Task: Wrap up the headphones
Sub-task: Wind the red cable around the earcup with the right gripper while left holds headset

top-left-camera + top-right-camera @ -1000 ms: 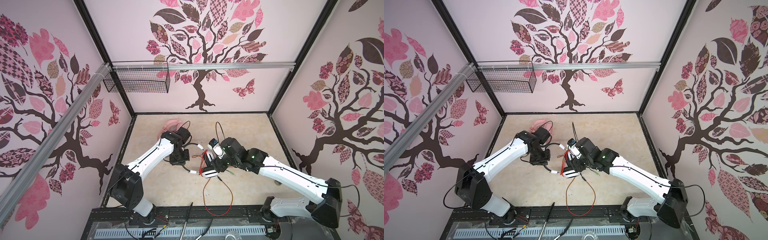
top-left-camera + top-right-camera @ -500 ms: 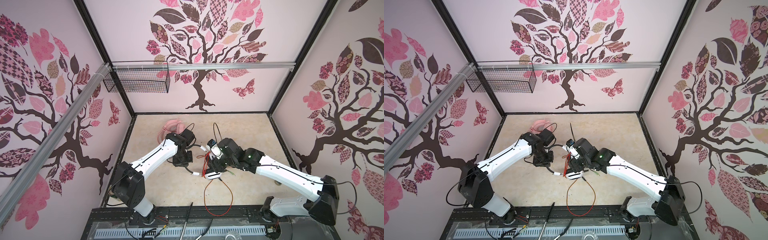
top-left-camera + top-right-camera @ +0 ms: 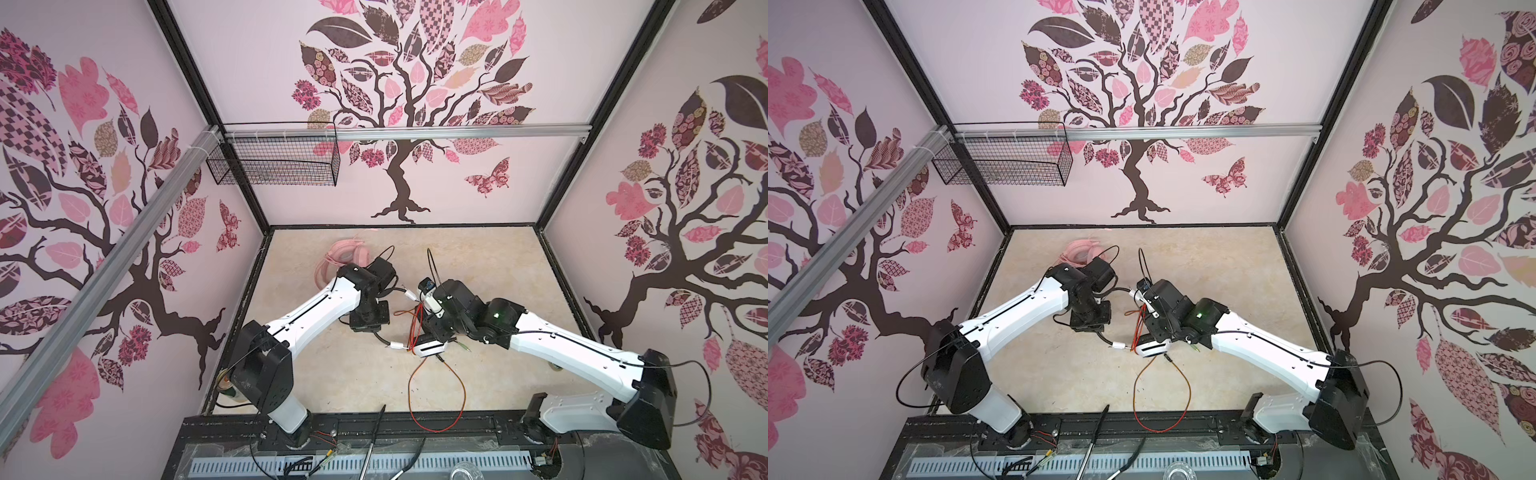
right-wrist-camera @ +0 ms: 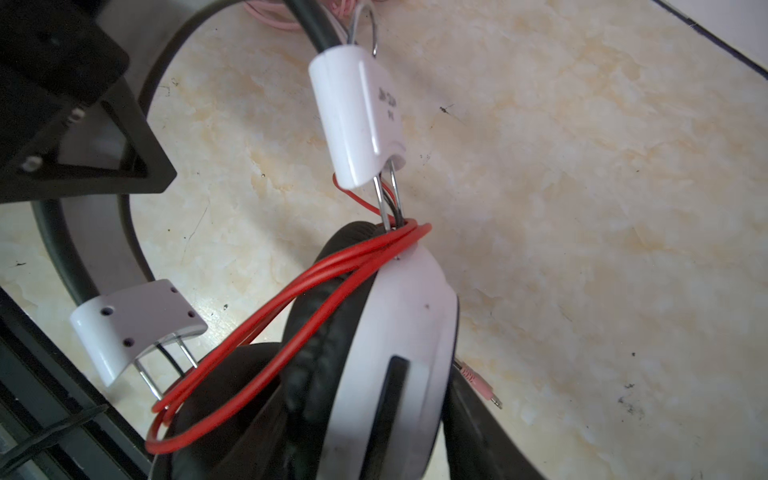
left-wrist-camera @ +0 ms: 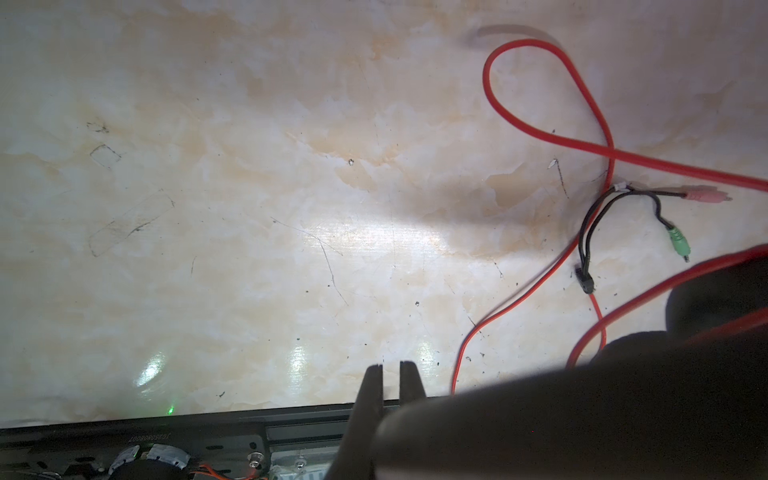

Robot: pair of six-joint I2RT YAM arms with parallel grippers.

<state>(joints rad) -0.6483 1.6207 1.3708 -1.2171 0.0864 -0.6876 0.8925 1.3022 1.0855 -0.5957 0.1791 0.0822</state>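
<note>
Headphones [image 4: 399,332]: white-black, with looped red cord [image 4: 395,239]

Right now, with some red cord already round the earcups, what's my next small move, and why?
Probably close the right gripper on an earcup of the white-and-black headset: its fingers are already round it.

A black wire basket [image 3: 272,162] hangs from the metal rail [image 3: 457,132] above the bench's [image 3: 498,257] far left corner.
</note>
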